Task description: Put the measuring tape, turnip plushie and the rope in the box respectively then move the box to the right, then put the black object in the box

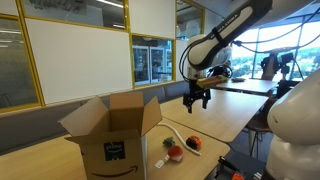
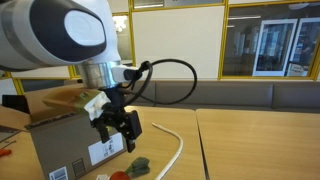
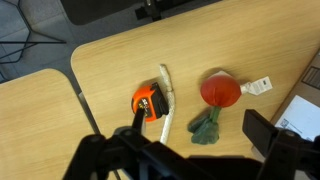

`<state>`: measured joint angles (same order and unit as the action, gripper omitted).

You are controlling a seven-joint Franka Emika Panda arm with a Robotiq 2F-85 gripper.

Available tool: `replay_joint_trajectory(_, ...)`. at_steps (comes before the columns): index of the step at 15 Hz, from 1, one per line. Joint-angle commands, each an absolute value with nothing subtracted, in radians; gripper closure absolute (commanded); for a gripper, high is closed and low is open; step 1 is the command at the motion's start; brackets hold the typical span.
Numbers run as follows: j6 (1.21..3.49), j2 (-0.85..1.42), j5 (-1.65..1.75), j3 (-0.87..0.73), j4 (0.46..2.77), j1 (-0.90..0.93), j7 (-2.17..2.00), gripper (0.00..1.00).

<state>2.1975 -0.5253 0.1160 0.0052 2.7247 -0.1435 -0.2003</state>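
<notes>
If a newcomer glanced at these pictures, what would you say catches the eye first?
The big cardboard box with its flaps up and a black smile logo stands on the table. Beside it the red turnip plushie, orange measuring tape and white rope lie close together, and the robot's open hand hovers above them.

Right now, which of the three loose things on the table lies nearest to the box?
The turnip plushie, red and round with green leaves. It lies between the white rope and the box; the orange measuring tape is beyond the rope.
</notes>
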Motion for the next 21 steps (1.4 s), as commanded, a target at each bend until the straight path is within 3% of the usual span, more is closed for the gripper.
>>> replay_joint_trajectory(1,2.266,-0.399,0.156,-0.057,2.707,-0.152,-0.07,0.0)
replay_joint_trajectory(14,2.607,0.06,0.195,-0.18,2.569,-0.182,0.134,0.0)
replay_joint_trajectory(21,2.64,0.299,0.141,-0.174,2.413,-0.202,0.157,0.0)
